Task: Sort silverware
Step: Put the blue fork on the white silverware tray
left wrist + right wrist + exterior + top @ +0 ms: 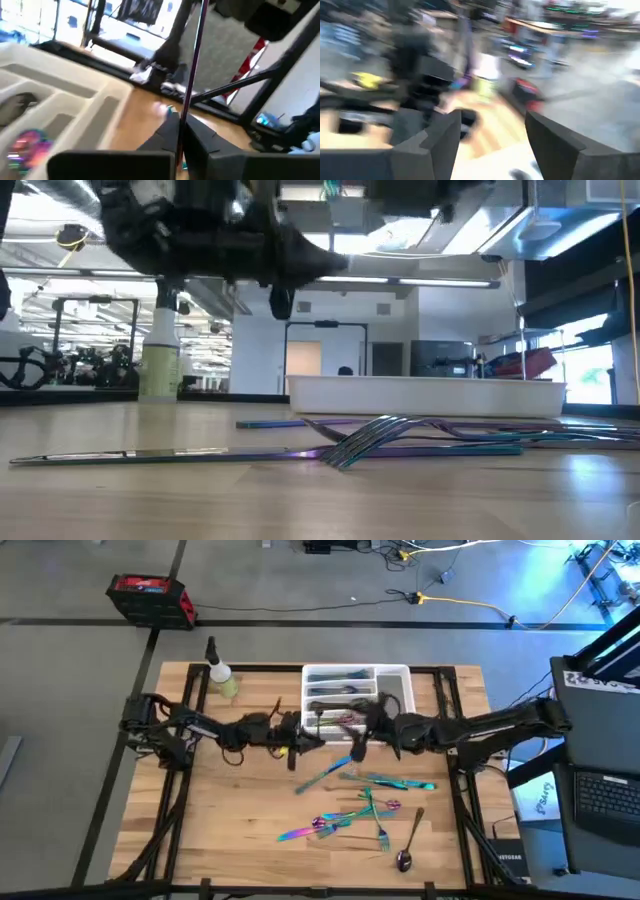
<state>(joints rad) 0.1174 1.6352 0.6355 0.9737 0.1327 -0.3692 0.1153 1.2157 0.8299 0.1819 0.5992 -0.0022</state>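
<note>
The left gripper (pixel 181 131) is clamped on a slim purple-sheened utensil (pixel 194 65) that stands up between its closed fingers; in the high view this gripper (pixel 300 743) hangs at the near edge of the white tray (pixel 405 675), so the piece looks about to be dropped into a compartment, though which kind of piece it is cannot be told. The right gripper (pixel 492 137) has its fingers spread wide with nothing between them, and in the high view it (pixel 362 735) sits just beside the left one, also at the tray's front edge — close enough that the two arms crowd each other. Outward from there, the tray already holds several pieces in its slots, a pinkish one showing in the left wrist view (pixel 27 142). On the bare table (pixel 220 820) nearer the camera the loose silverware (pixel 365 802) lies in a crossed heap of forks and long handles, with a darker spoon (pixel 408 845) a little apart at its near side. A spray bottle (pixel 222 675) stands by the far left corner, outside the job. My reading is that the sorting is partway through — some pieces binned, one in hand, roughly ten or so left to pick.
</note>
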